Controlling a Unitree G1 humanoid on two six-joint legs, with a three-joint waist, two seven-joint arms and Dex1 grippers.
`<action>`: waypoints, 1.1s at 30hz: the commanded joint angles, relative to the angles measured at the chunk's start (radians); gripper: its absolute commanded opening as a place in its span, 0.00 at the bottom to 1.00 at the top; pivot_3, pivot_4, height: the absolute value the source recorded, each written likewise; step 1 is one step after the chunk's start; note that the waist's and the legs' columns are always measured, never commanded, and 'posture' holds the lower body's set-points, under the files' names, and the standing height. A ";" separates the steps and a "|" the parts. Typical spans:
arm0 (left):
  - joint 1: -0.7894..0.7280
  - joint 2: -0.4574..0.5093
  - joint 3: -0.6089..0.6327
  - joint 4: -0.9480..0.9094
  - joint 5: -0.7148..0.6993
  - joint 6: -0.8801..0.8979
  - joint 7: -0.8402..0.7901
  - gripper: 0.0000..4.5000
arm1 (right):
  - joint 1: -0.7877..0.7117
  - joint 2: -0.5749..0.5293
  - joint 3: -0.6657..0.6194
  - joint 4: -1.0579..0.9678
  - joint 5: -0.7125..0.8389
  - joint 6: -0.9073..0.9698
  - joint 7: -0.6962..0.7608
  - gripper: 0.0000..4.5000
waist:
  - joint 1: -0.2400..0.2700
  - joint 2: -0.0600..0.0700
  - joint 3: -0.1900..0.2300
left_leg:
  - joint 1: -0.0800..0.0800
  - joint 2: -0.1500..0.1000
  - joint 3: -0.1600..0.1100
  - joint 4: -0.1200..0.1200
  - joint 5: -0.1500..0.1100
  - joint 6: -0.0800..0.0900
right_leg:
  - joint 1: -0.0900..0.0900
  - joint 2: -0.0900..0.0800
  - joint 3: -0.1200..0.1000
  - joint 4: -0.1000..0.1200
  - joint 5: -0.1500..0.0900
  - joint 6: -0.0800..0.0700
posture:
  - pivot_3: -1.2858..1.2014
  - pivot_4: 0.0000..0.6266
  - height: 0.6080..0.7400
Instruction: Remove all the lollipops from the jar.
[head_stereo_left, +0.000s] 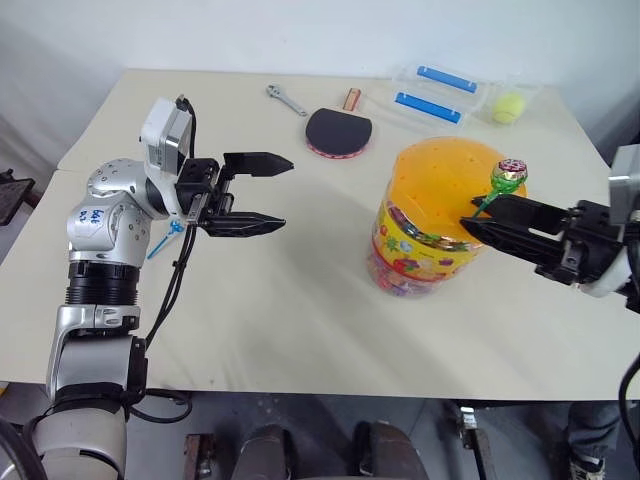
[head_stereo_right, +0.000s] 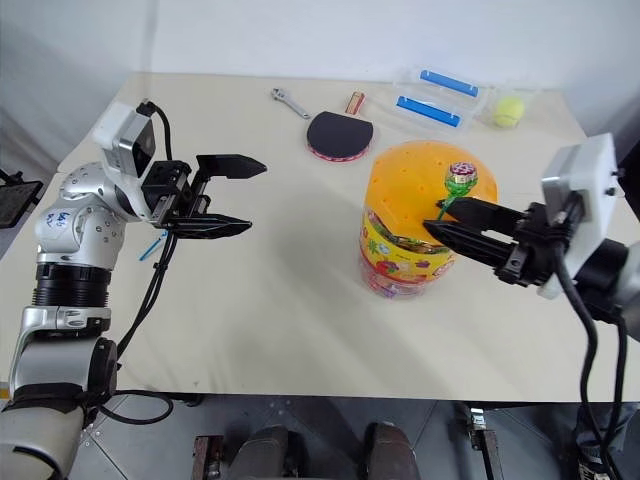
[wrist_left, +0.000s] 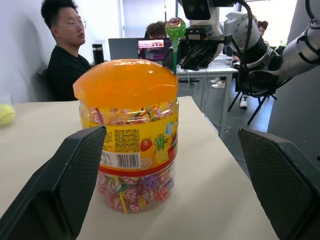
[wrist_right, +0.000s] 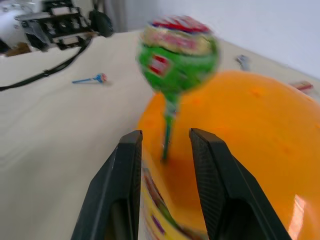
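**Lollipop standing in the jar lid, right gripper closing in on its stick**

Lollipop (wrist_right: 177, 52) with the green swirl wrapper is standing in a hole of the orange domed lid (head_stereo_left: 445, 175), at the right of the left eye frame, its stick leaning toward the right gripper. The right gripper (wrist_right: 164, 137) is reaching in level from the right edge, and the green stick is sitting between its two black fingers, which are partly apart; I cannot tell whether they are touching the stick yet. So the coming move turns on this: the stick is slanted, the fingers are straddling it low down near the lid, and the pull would need to go up along the stick.

The jar (head_stereo_left: 420, 250) is resting on the table (head_stereo_left: 300, 320) right of centre, holding many wrapped sweets in its clear lower part. The left gripper (head_stereo_left: 262, 192) is hovering wide open and empty at centre left, well apart from the jar, so the right arm is far nearer. A blue-stick lollipop (head_stereo_left: 165, 240) is lying on the table beside the left arm, already out of the jar.
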 joint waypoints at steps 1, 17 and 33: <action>-0.019 0.009 0.011 -0.022 -0.010 -0.010 -0.067 1.00 | -0.032 -0.017 0.040 0.009 -0.002 -0.010 -0.013 0.34 | 0.005 0.000 0.000 | 0.000 0.000 0.000 0.000 0.000 0.000 | 0.000 0.000 0.000 0.000 0.000 0.000 | 0.52 0.24 1.00; 0.018 0.052 0.030 -0.068 -0.031 0.022 -0.068 1.00 | -0.281 -0.027 0.025 0.151 0.011 -0.050 -0.084 0.01 | 0.009 0.000 0.000 | -0.001 0.000 0.000 0.000 0.000 0.000 | -0.001 0.000 0.000 0.000 0.000 0.000 | 0.52 0.24 1.00; 0.106 0.084 0.068 -0.170 -0.058 0.079 -0.013 1.00 | -0.449 -0.242 0.209 0.892 -0.478 0.010 -0.179 0.01 | 0.000 0.000 0.000 | -0.001 0.000 0.002 -0.001 0.000 0.000 | -0.001 0.000 0.000 -0.001 0.000 0.000 | 0.52 0.24 1.00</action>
